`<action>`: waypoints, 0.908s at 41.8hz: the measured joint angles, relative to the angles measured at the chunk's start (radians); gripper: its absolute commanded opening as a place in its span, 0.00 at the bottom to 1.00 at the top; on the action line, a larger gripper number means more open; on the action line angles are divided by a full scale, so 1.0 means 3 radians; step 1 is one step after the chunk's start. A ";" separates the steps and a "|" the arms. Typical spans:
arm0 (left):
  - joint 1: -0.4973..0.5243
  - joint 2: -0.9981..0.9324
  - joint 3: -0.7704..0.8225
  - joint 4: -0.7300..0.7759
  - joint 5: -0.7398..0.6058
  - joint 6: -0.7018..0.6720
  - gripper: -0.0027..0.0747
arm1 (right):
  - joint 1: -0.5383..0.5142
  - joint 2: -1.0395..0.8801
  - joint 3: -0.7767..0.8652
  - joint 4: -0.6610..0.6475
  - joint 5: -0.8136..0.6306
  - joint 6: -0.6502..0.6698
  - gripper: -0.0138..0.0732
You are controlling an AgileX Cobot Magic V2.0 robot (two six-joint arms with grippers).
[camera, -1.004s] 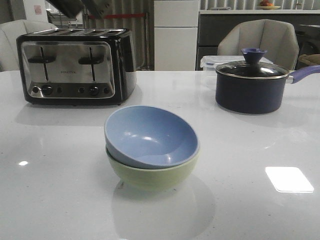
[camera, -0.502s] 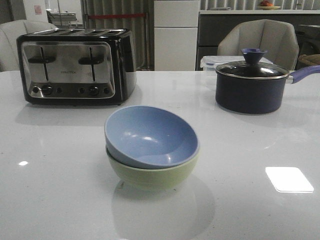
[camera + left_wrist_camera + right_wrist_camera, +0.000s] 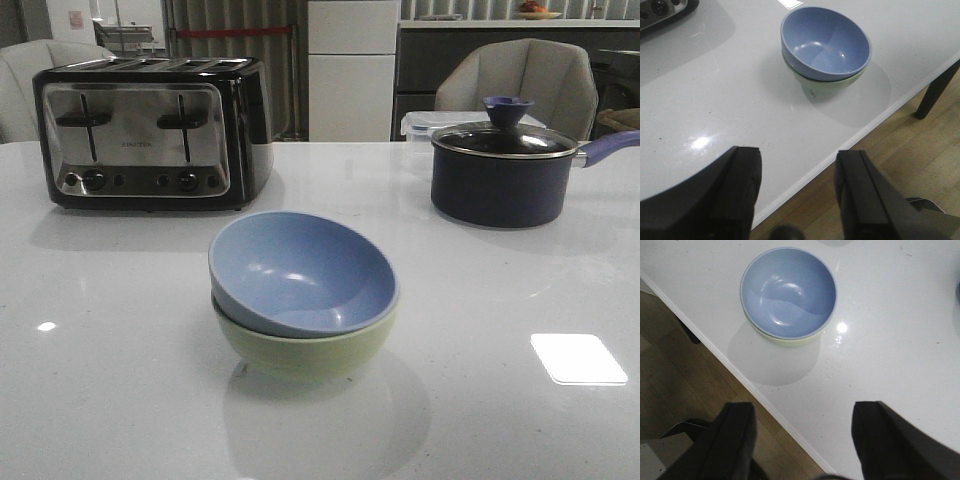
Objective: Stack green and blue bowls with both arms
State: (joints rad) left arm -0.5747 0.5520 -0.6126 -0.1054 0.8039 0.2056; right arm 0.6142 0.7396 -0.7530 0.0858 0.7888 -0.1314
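The pale blue bowl sits tilted inside the pale green bowl in the middle of the white table. The same stack shows in the left wrist view as blue bowl over green bowl, and in the right wrist view as blue bowl over a sliver of green bowl. My left gripper is open over the table's near edge, well back from the bowls. Held back over that edge too, my right gripper is open and empty. Neither arm appears in the front view.
A black and chrome toaster stands at the back left. A dark navy saucepan with a lid and purple handle stands at the back right, with a clear plastic box behind it. Chairs stand beyond the table. Wooden floor lies below the near edge.
A dark gripper seen at the top left of the front view one second ago has left that view. The bowls have not moved.
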 measured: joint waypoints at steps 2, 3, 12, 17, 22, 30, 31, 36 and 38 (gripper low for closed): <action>0.0000 0.0000 0.0000 0.0015 -0.0005 0.0000 0.56 | 0.0000 0.0000 0.0000 0.0000 0.0005 0.0000 0.76; 0.0000 0.0000 0.0000 0.0020 -0.0014 0.0000 0.56 | 0.0000 0.0000 0.0000 -0.0001 0.0005 0.0000 0.76; 0.0000 0.0000 0.0000 0.0028 -0.0074 0.0000 0.45 | 0.0000 0.0000 0.0000 -0.0014 0.0012 0.0000 0.67; 0.0000 0.0000 0.0000 0.0028 -0.0082 0.0000 0.33 | 0.0000 0.0000 0.0000 -0.0014 0.0012 0.0000 0.50; 0.0000 0.0000 0.0000 0.0028 -0.0082 0.0000 0.22 | 0.0000 0.0000 0.0000 -0.0014 0.0018 0.0000 0.33; 0.0000 0.0000 0.0000 0.0028 -0.0090 0.0000 0.15 | 0.0000 0.0000 0.0000 -0.0014 0.0023 0.0000 0.24; 0.0000 0.0000 0.0000 0.0028 -0.0090 0.0000 0.15 | 0.0000 0.0000 0.0000 -0.0014 0.0023 0.0000 0.24; 0.0000 0.0000 0.0000 0.0028 -0.0090 0.0005 0.15 | 0.0000 0.0000 0.0000 -0.0014 0.0023 0.0000 0.24; 0.0000 0.0000 0.0000 0.0028 -0.0090 0.0005 0.15 | 0.0000 0.0000 0.0000 -0.0014 0.0023 0.0000 0.24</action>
State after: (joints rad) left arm -0.5747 0.5520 -0.6126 -0.0969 0.7770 0.2072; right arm 0.6142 0.7396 -0.7530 0.0815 0.7958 -0.1314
